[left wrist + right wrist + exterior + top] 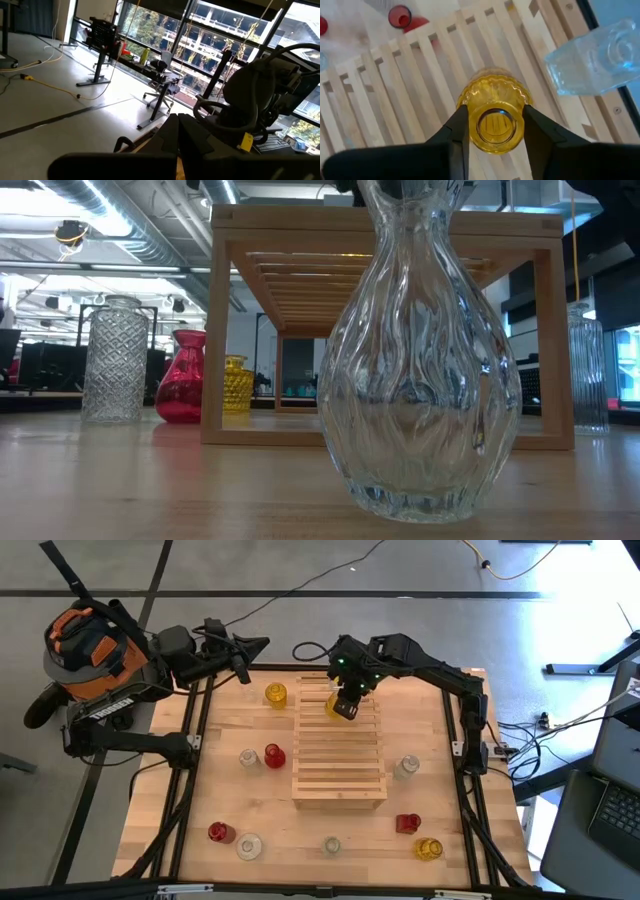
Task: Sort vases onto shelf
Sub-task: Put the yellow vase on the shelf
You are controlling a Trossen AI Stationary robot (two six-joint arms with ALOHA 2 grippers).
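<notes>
Standing upright with its open mouth toward the wrist camera, the ribbed yellow vase (495,115) sits squarely between the right hand (495,131) fingers, which are closed on its neck, over the slatted wooden shelf (340,755) at its far end. The left hand (255,645) waits off the worktop's (150,790) far-left corner, fingers together and empty.
</notes>
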